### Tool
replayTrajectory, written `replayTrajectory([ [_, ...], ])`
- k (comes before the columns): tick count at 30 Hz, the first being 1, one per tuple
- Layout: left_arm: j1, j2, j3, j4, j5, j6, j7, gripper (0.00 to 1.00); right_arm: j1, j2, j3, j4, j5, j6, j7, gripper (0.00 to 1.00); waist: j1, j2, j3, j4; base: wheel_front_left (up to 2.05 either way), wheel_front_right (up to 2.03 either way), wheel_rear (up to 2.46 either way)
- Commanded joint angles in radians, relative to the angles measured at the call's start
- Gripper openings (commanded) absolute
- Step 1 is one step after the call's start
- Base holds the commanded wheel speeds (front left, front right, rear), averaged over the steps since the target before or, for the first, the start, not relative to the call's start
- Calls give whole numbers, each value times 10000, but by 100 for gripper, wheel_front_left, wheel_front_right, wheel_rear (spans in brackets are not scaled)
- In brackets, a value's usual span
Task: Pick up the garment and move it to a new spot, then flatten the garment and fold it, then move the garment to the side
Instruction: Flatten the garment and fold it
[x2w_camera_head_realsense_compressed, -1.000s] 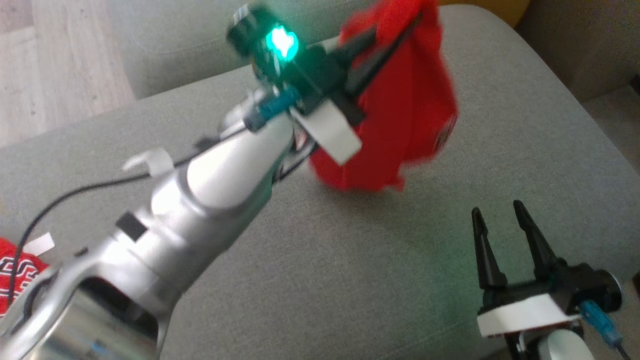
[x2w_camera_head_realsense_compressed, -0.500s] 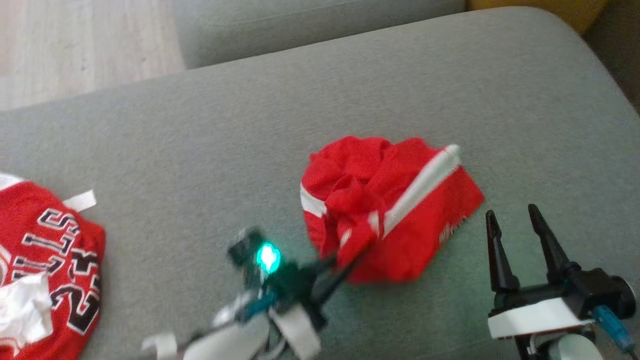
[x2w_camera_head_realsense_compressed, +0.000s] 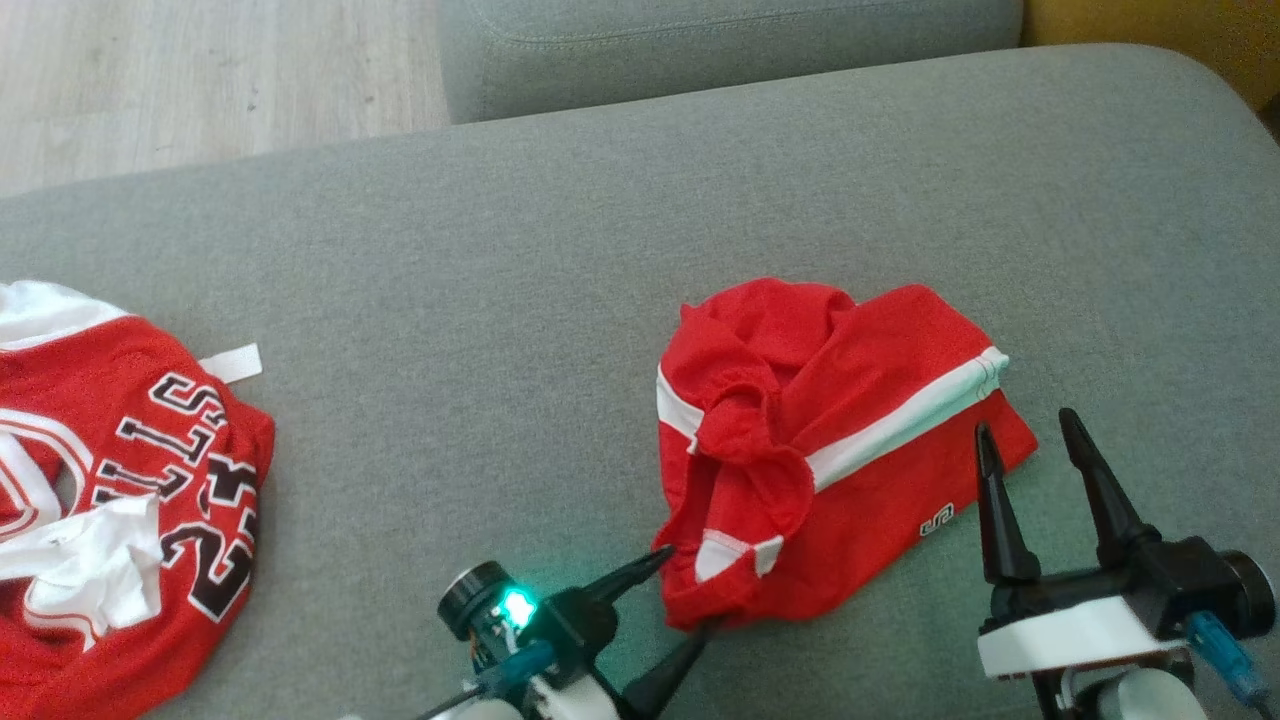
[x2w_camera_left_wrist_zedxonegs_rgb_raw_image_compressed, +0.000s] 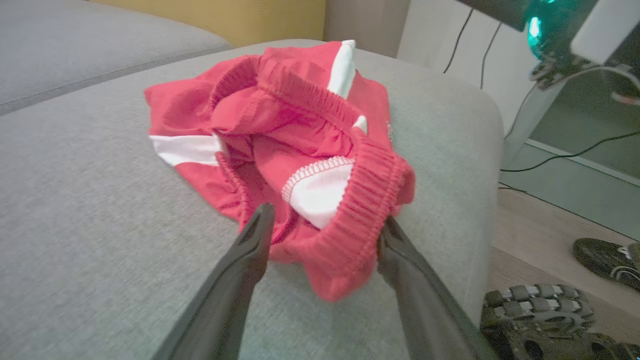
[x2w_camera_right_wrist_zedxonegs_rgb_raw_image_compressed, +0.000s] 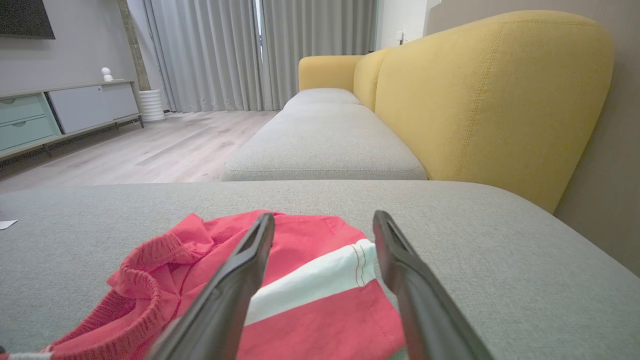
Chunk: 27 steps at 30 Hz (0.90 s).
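The garment (x2w_camera_head_realsense_compressed: 850, 470) is a pair of red shorts with white side stripes, lying crumpled on the grey cushion (x2w_camera_head_realsense_compressed: 500, 300) right of centre. My left gripper (x2w_camera_head_realsense_compressed: 688, 590) is open at the garment's near-left edge. In the left wrist view the ribbed waistband of the garment (x2w_camera_left_wrist_zedxonegs_rgb_raw_image_compressed: 300, 115) bulges loosely between the spread fingers of the left gripper (x2w_camera_left_wrist_zedxonegs_rgb_raw_image_compressed: 326, 215). My right gripper (x2w_camera_head_realsense_compressed: 1027, 421) stands open at the garment's right corner, tips over its edge. The right wrist view has the right gripper (x2w_camera_right_wrist_zedxonegs_rgb_raw_image_compressed: 324, 216) just above the garment (x2w_camera_right_wrist_zedxonegs_rgb_raw_image_compressed: 310, 310), gripping nothing.
A red jersey (x2w_camera_head_realsense_compressed: 130, 480) with black lettering lies bunched at the cushion's left end, a white tag (x2w_camera_head_realsense_compressed: 230, 363) beside it. A second grey cushion (x2w_camera_head_realsense_compressed: 720, 40) and wooden floor (x2w_camera_head_realsense_compressed: 200, 80) lie beyond. A yellow sofa back (x2w_camera_right_wrist_zedxonegs_rgb_raw_image_compressed: 490, 100) rises on the right. Shoes (x2w_camera_left_wrist_zedxonegs_rgb_raw_image_compressed: 540, 320) sit below the cushion's edge.
The left gripper brought the garment down from mid-air onto the cushion, then opened and let it go. The head camera has shifted. The right gripper stayed open in place.
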Motion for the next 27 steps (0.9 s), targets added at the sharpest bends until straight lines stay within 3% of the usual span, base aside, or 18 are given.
replayTrajectory([
  [1, -425, 208, 149, -632, -148, 19, 439, 100, -272, -54, 240, -311, -55, 65, -38, 100, 0, 0, -46, 13, 0, 0, 0],
  [11, -792, 1225, -409, -4374, -711, 159, 4864, 100, -191, -54, 294, -305, -55, 65, -38, 100, 0, 0, -33, -90, 0, 0, 0],
  [12, -792, 1225, -409, -4374, -711, 159, 4864, 100, -191, -54, 294, -305, -55, 65, -38, 100, 0, 0, -33, -90, 0, 0, 0],
  [17, -1108, 1485, -528, -5902, -396, 673, 6433, 100, -239, -54, 273, -310, -67, 65, -38, 100, 0, 0, 45, -177, 0, 0, 0],
  [21, -1536, 1316, -445, -6065, 173, 1186, 6821, 100, -240, -54, 303, -305, -37, 65, -38, 100, 0, 0, 102, -213, 0, 0, 0],
  [27, -2024, 509, -655, -4907, 417, 1355, 7081, 100, -348, -54, 452, -262, 22, 65, -38, 100, 0, 0, 234, -309, 0, 0, 0],
])
